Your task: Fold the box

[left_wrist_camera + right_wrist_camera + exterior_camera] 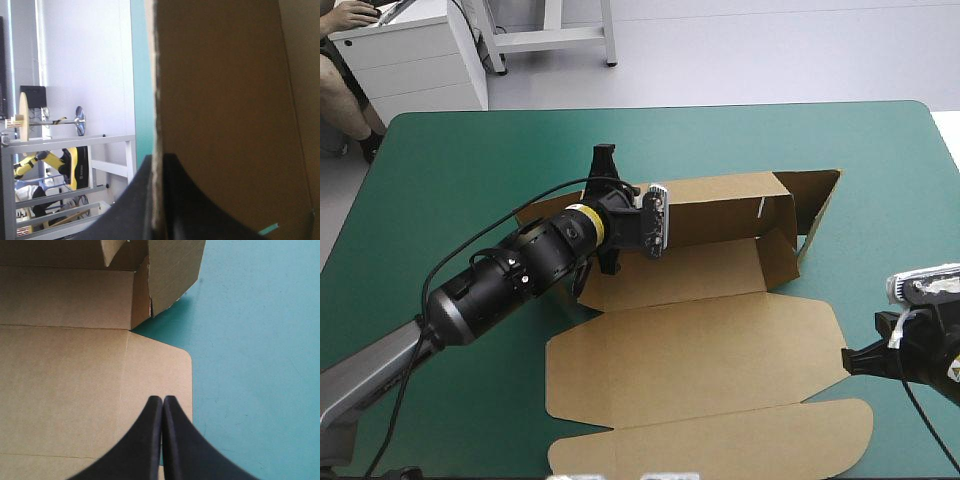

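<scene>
The brown box (700,350) lies mid-table with its far wall and right end wall raised and its lid flat toward the near edge. My left gripper (620,215) is at the box's left end. In the left wrist view its fingers (157,157) are all but shut on the edge of an upright brown wall (225,100). My right gripper (855,358) hangs at the lid's right side. In the right wrist view it (163,399) is shut with nothing in it, its tip over the lid's rounded side flap (155,375).
The teal-green cover (470,160) shows on all sides of the box, widest at the far left. To the right of the flap there is bare cover (250,365). The table's right edge (948,140) runs close behind my right arm.
</scene>
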